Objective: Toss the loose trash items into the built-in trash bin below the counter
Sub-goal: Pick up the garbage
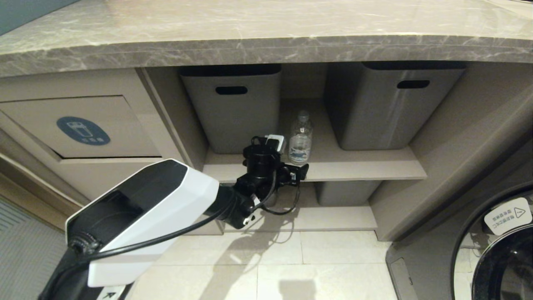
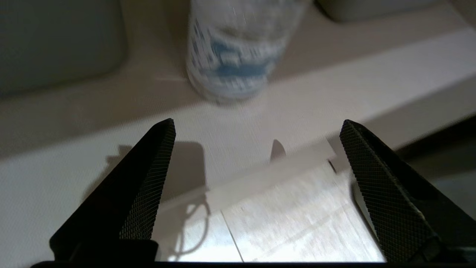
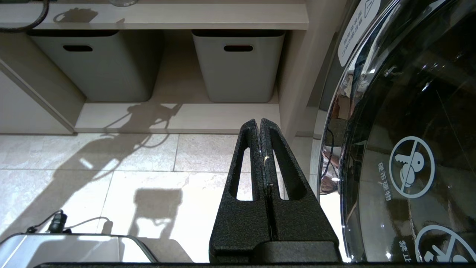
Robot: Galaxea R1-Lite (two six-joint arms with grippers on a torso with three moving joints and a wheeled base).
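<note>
- The water bottle (image 1: pixel 300 137) stands upright on the upper shelf (image 1: pixel 354 164) under the counter (image 1: pixel 266 37), between two grey tubs (image 1: pixel 233 108).
- The left gripper (image 2: pixel 256 149) sits just in front of the bottle at the shelf's front edge, its jaws spread wide with nothing between them.
- The trash bin flap (image 1: pixel 83 129), with its blue sticker, lies to the left, well apart from the bottle.
- The right gripper (image 3: pixel 260 124) hangs low beside the washing machine door (image 3: pixel 409 149), fingers pressed together and empty.

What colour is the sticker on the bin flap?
Blue oval sticker with a white bin icon; head view shows it best.
</note>
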